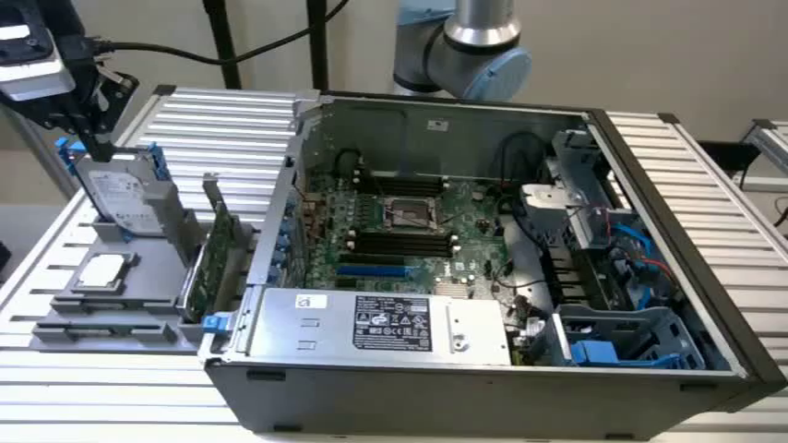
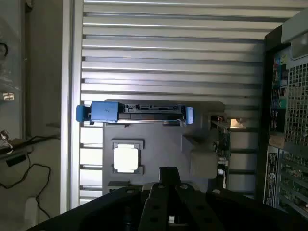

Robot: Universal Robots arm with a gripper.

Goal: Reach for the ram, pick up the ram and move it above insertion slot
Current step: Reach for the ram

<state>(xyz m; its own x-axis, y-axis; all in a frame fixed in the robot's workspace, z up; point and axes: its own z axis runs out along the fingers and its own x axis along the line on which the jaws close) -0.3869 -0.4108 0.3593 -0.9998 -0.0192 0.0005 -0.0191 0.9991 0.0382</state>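
Ram [image 1: 224, 247] stands on edge in the gray holder [image 1: 117, 318], at the near end, in front of the chip. Untouched, nothing around it.

Exterior view:
- Holder sits on the slatted table [image 1: 99, 406] at the exterior view's left, just beside the open case.
- Hard drive [image 1: 121, 198] stands upright at the holder's far end, and a processor chip [image 1: 101, 270] lies flat in front of it.
- Gripper [image 1: 96, 148] hangs over the drive's top edge, near the blue bracket. It looks very close to the drive, possibly touching, but I can't confirm from this angle.
- Ram is well apart from the gripper, lower in the exterior view, at the holder's near end.
- Open or closed: cannot tell. No part visible in its grasp.
- Inside the case, the motherboard [image 1: 474, 226] carries black memory slots [image 1: 397, 242]. The arm [image 1: 474, 41] rises behind the case.

Wrist view:
- Looks straight down on the holder [image 2: 159, 139].
- The drive [image 2: 139, 111] shows edge-on with blue ends.
- The chip [image 2: 126, 159] sits between the drive and the gripper [image 2: 168, 175].
- Ram [image 2: 223, 142] is at the bottom of the view, mostly hidden by the gripper.
- Ram is in the gripper's line, under it.
- Gripper state is not readable here either.
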